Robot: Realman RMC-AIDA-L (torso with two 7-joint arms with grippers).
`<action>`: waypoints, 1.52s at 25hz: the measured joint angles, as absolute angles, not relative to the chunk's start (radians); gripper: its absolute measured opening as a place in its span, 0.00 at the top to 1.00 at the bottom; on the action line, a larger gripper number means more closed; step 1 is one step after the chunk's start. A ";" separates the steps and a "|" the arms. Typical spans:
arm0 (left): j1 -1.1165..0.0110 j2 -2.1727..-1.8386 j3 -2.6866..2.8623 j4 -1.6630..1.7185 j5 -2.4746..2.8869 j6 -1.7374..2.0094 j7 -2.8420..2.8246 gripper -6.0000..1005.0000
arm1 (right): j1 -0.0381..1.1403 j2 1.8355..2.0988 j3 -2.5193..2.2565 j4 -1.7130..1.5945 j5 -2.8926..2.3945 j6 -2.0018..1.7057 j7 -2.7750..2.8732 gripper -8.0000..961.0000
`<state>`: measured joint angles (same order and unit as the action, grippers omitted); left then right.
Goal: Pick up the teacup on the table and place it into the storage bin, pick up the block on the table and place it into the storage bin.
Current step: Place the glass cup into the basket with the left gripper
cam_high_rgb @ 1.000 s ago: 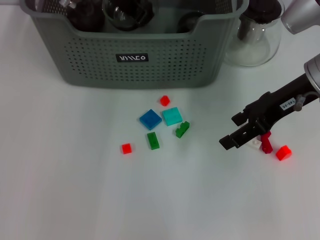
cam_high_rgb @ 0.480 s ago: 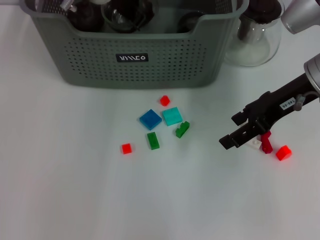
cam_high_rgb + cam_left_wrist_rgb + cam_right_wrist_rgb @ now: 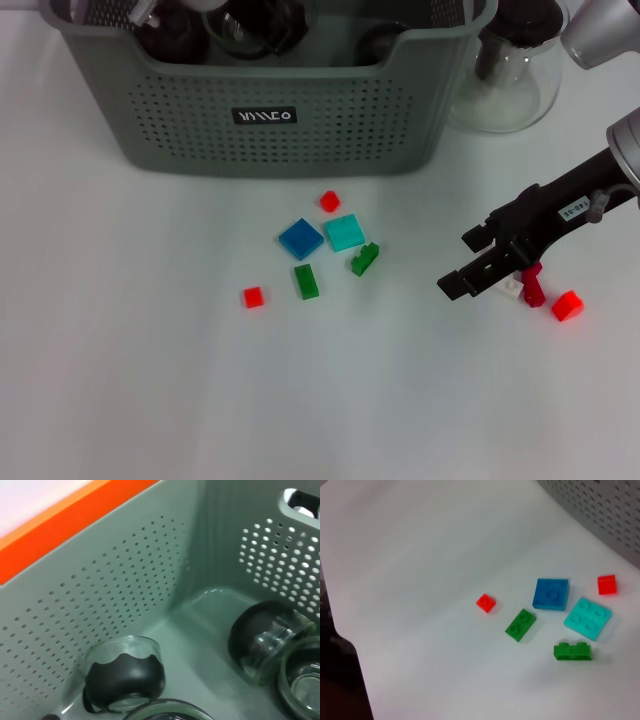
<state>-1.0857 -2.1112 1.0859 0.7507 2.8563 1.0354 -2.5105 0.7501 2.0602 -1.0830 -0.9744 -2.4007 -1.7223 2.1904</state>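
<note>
Right pincer (image 3: 478,262) sat low over the white desk (image 3: 150,380) at the right side, its two black fingers parted with a clear gap and nothing held between them. Just behind the fingers lay a dark red block (image 3: 533,286) and a white block (image 3: 510,288), partly covered by the pincer body; whether the pincer touched them could not be told. A bright red block (image 3: 567,305) lay just beside these, toward the desk's right edge. Well apart, mid-desk, a loose cluster: a small red block (image 3: 253,296) nearest, then a green block (image 3: 306,281) lying flat, a second green block (image 3: 365,259) on its side, a blue square block (image 3: 301,238) close beside a teal square block (image 3: 344,232), and another small red block (image 3: 329,201) farthest, near the bin. Count on the desk: nine blocks, three bright red, two green, and one each of blue, teal, dark red and white. Beyond them stood the storage bin (image 3: 280,115), grey-green, perforated, black label facing the robot. The left wrist view looked down into it: one glass teacup (image 3: 123,676) with a black sleeve stood upright on the bin floor, and parts of more dark glassware (image 3: 265,642) showed near it. Left pincer showed in no view, so its state could not be told. A glass pitcher (image 3: 510,70) with a black lid stood just beside the bin's right end.
</note>
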 joint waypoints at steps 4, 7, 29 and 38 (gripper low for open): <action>-1.083 -2.111 1.086 0.747 2.856 1.011 -2.511 0.94 | 0.750 2.060 -1.083 -0.974 -2.401 -1.722 2.190 0.02; -1.081 -2.111 1.086 0.746 2.856 1.002 -2.511 0.94 | 0.750 2.060 -1.083 -0.974 -2.401 -1.722 2.190 0.02; -1.079 -2.123 1.100 0.741 2.856 0.989 -2.502 0.75 | 0.750 2.060 -1.085 -0.969 -2.401 -1.721 2.190 0.02; -1.037 -2.124 1.096 0.851 2.846 1.047 -2.500 0.55 | 0.750 2.060 -1.084 -0.968 -2.401 -1.722 2.190 0.02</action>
